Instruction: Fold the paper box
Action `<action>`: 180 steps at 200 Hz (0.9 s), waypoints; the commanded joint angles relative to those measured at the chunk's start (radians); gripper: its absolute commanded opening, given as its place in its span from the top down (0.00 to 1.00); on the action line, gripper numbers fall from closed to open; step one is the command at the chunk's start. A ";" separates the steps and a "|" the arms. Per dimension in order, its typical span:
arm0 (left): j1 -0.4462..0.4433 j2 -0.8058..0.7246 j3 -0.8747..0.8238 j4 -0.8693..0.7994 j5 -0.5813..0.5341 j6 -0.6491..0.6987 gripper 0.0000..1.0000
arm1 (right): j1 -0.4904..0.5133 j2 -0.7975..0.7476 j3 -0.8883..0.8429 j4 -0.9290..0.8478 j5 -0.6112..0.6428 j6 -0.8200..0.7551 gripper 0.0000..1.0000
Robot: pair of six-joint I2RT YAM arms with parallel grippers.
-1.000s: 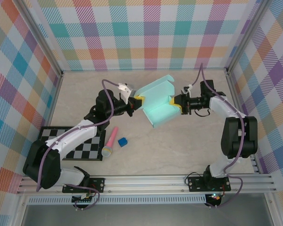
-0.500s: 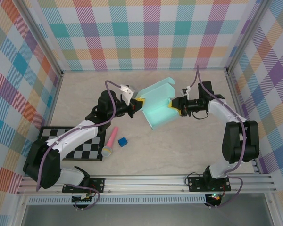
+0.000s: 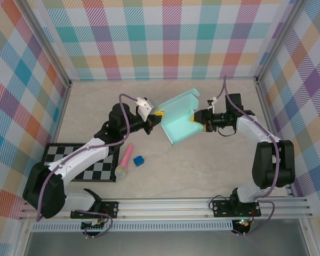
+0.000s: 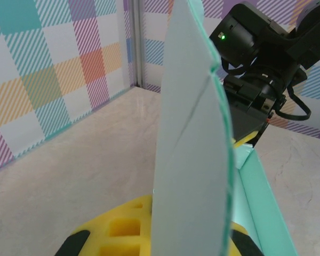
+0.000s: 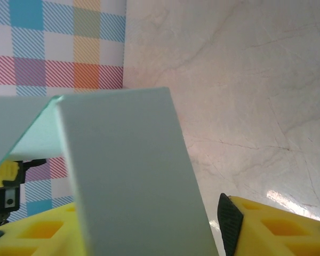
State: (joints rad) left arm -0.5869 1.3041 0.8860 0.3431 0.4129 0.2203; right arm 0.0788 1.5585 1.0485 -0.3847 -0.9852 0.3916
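Now left fingers [image 3: 158, 113] pinch one paper box [image 3: 178, 121]; right fingers [image 3: 194, 120] flank it, grip unclear.

The pale mint-blue thin-card paper box [image 4: 189, 149] is cut off top and bottom in the left wrist view; whether it is clamped by the right gripper [image 3: 195, 118] cannot be told.

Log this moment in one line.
pale mint-blue card box: partly folded, between grippers | left gripper: shut on box edge | right gripper: at opposite edge, grip unclear

The marbled table [image 3: 213, 170] carries a checkered mat [image 3: 80, 162], a pink microphone [image 3: 125, 161] (toy-like) and a blue cube [image 3: 138, 160].
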 commanded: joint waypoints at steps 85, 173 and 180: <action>-0.010 -0.006 0.024 0.020 0.010 0.056 1.00 | -0.063 0.006 -0.008 -0.078 -0.234 -0.092 0.47; 0.002 -0.023 0.016 0.096 0.004 -0.037 1.00 | -0.051 0.041 -0.006 -0.073 -0.269 -0.076 0.45; 0.005 -0.023 0.016 0.104 0.004 -0.047 1.00 | -0.052 0.044 -0.004 -0.072 -0.271 -0.073 0.44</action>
State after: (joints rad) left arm -0.5854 1.3003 0.8852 0.3470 0.3988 0.2279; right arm 0.0074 1.5890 1.0451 -0.4545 -1.1702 0.3244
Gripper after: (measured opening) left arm 0.053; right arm 0.550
